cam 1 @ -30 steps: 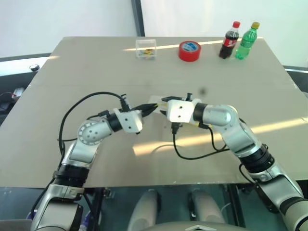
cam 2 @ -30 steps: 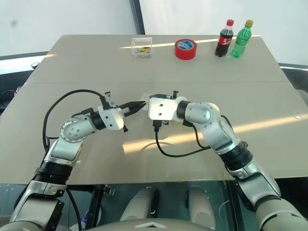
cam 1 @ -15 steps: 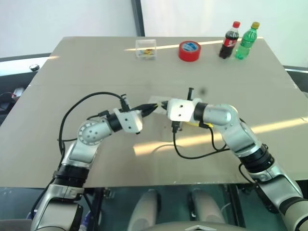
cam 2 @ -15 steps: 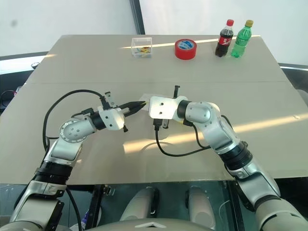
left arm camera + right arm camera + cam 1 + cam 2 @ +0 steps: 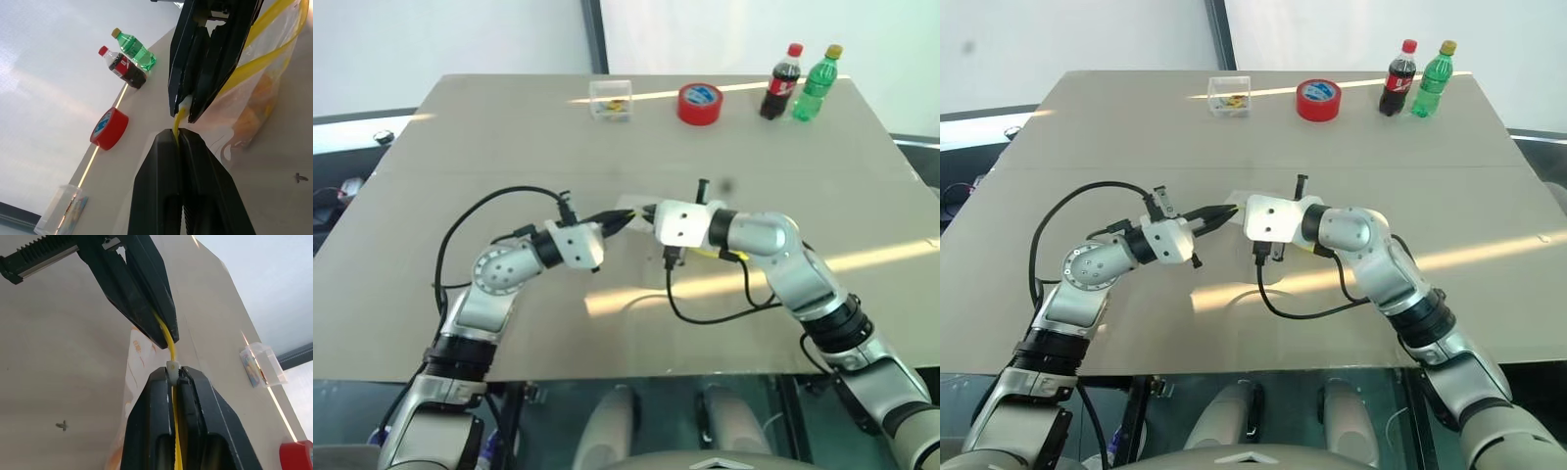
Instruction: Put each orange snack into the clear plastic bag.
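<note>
From the head I see my left gripper (image 5: 628,218) and right gripper (image 5: 648,211) tip to tip. Left wrist: fingers clenched on the clear plastic bag (image 5: 254,93)'s yellow strip, orange snacks (image 5: 254,110) inside. Right wrist: fingers pinching the same strip.

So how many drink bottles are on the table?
2. Both stand at the table's far right corner: the cola bottle with the red cap, and the green bottle with the yellow cap beside it, further right.

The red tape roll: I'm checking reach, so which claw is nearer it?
Right. The right claw sits almost straight in front of the red tape roll; the left claw is farther to the left, both shut on the bag's yellow strip.
</note>
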